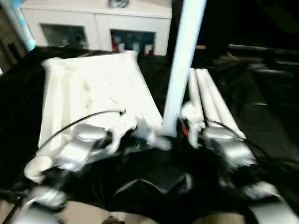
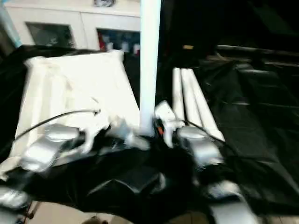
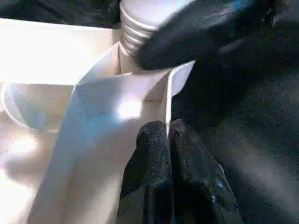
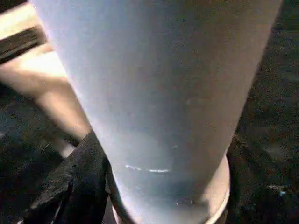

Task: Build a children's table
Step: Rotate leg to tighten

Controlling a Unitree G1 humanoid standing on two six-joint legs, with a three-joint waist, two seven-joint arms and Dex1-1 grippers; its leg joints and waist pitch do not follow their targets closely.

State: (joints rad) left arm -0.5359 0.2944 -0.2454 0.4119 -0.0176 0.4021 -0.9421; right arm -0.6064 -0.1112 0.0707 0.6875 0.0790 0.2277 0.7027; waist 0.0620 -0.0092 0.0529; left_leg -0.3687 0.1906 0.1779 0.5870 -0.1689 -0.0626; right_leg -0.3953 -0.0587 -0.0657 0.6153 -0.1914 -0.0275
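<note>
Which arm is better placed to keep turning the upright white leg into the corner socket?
Right, probably. The right tool sits against the base of the upright white tube leg, while the left tool is shut, pinching a rib of the white plastic tabletop.

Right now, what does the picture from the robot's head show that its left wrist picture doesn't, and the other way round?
The head view takes in the whole upturned tabletop, spare legs lying beside it on the black cloth, a white cabinet behind, and both silver forearms. The left wrist view shows the left gripper shut on a thin rib of the tabletop, close up. Both show the upright leg standing at the tabletop's corner.
</note>
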